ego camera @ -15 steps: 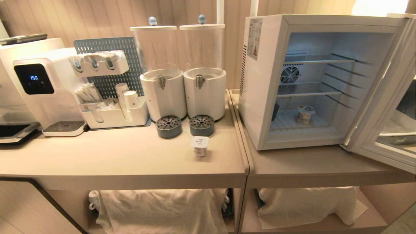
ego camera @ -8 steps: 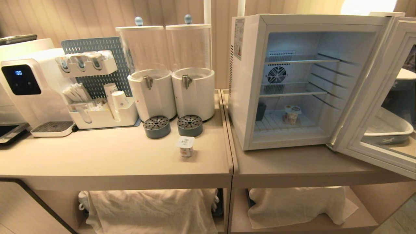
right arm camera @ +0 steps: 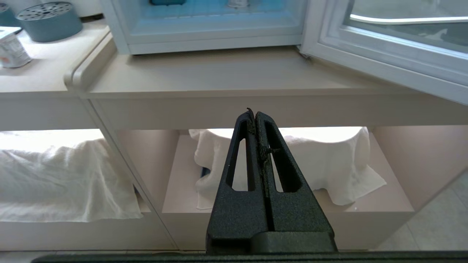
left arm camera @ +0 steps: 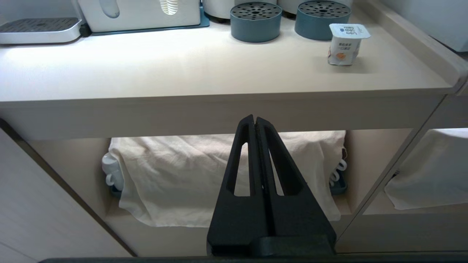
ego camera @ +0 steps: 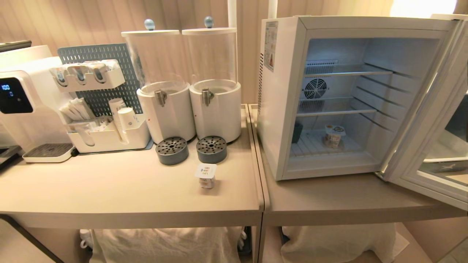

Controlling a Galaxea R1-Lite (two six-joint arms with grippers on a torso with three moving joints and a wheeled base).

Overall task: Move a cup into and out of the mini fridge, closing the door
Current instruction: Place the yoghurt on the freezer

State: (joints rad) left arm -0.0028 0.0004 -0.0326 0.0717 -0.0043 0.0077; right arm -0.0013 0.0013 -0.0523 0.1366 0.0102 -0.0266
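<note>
The white mini fridge (ego camera: 281,109) stands on the right counter with its door (ego camera: 424,120) swung wide open to the right. One small foil-lidded cup (ego camera: 206,176) stands on the left counter in front of the dispensers. Another cup (ego camera: 332,135) sits on the fridge's bottom shelf. Neither arm shows in the head view. My left gripper (left arm camera: 255,118) is shut and empty, low in front of the left counter's edge, with the counter cup (left arm camera: 346,43) up to its right. Below the fridge's counter, my right gripper (right arm camera: 253,113) is likewise shut on nothing, under the open door (right arm camera: 384,62).
Two clear dispensers (ego camera: 164,73) with grey round drip trays (ego camera: 172,150) stand behind the counter cup. An organiser with paper cups (ego camera: 109,138) and a water machine (ego camera: 22,109) are at the left. A raised lip (ego camera: 257,157) separates the counters. White cloths (left arm camera: 219,175) cover the lower shelves.
The whole head view has shifted: the scene slid left, then down a little. The camera moved. The cups, fridge and door stand as before.
</note>
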